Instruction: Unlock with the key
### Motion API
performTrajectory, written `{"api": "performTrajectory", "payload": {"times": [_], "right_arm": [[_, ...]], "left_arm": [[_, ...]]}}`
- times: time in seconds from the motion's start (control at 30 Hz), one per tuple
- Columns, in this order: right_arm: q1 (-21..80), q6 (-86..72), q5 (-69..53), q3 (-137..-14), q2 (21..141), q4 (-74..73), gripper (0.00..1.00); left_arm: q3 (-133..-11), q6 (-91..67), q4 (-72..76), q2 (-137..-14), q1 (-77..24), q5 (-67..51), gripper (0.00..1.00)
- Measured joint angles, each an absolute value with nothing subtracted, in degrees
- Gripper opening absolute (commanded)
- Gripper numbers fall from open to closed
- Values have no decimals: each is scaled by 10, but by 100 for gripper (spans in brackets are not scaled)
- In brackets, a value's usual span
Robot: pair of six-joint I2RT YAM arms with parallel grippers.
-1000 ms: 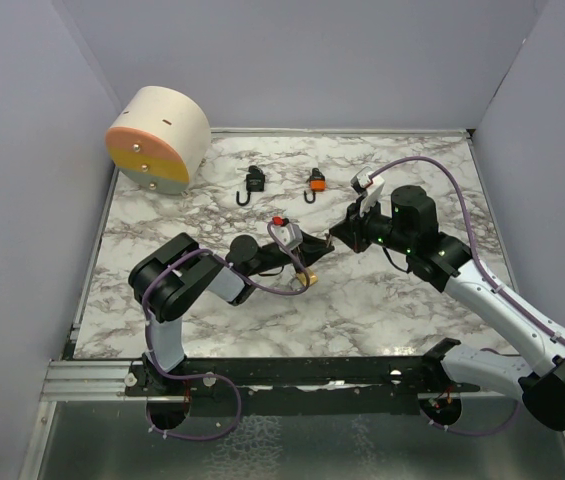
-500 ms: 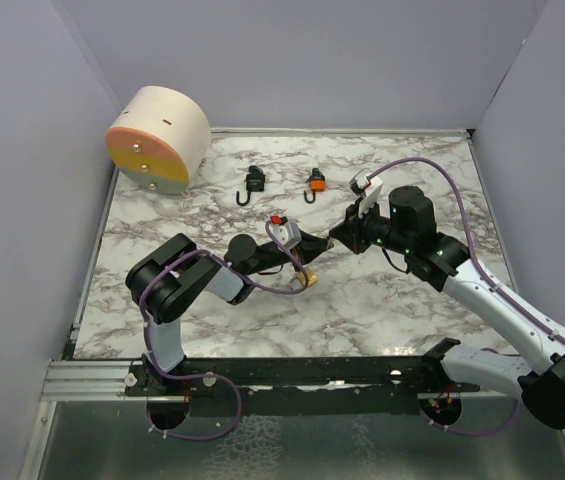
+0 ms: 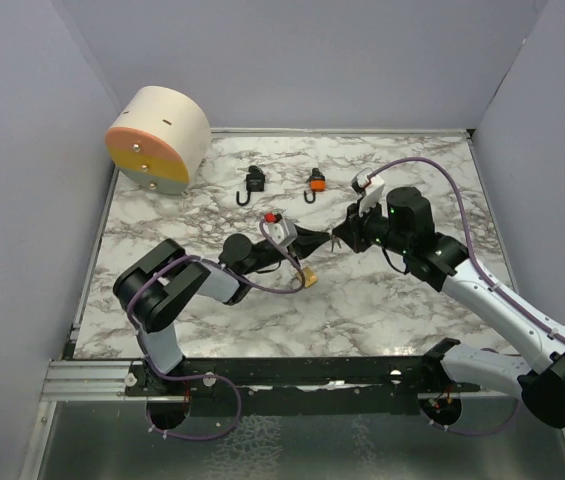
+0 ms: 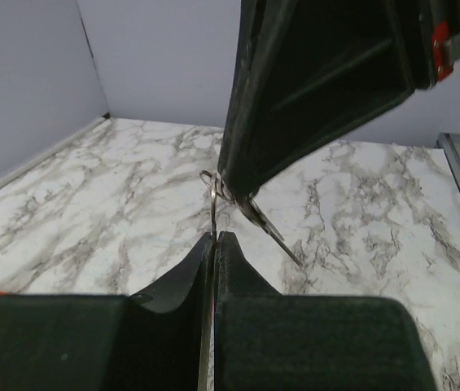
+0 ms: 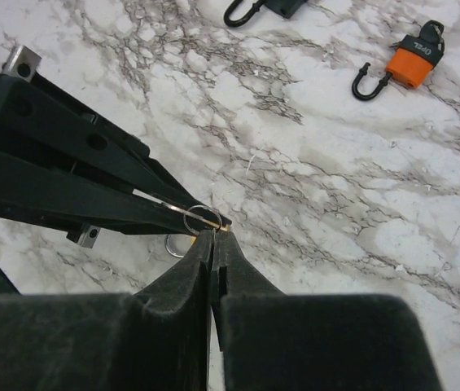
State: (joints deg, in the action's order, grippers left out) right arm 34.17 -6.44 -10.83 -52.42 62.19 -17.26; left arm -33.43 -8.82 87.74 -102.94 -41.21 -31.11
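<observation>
right gripper (image 5: 212, 238) fingers (image 5: 173, 293): matt black plastic, smooth
key ring (image 5: 203, 218) at its tips: thin shiny metal wire
key (image 4: 266, 230) beside those tips: bare metal, probably steel
table (image 5: 319, 195) underneath: smooth marble-look, slight sheen

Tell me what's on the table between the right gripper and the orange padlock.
Nothing: the right wrist view shows bare marble between the right gripper, shut on the key ring, and the orange padlock.
</observation>
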Motion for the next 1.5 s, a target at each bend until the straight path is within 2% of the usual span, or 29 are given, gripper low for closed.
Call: {"api": "performTrajectory", "payload": {"times": [0.17,0.33,0.4,0.67,0.93,1.5], "right_arm": [[346,-75,-93,-524,624,-171,2],[345,-84,-76,-524,632,-168,33],[345,-90,-62,-524,634,-172,39],[341,-109,-10,-484,572,-147,39],[318,-117,-20,-458,536,-58,39],[274,-174,-244,-431,675,165,41]], "left_arm": [[-333,-62,791,-953,-414,-277,0],[-363,-41,641,-902,-413,-259,0],[-389,-34,582,-889,-413,-249,0],[-455,-17,403,-853,-409,-238,0],[-463,-32,309,-853,-401,-286,0],[-451,-136,281,-822,-319,-352,0]]}}
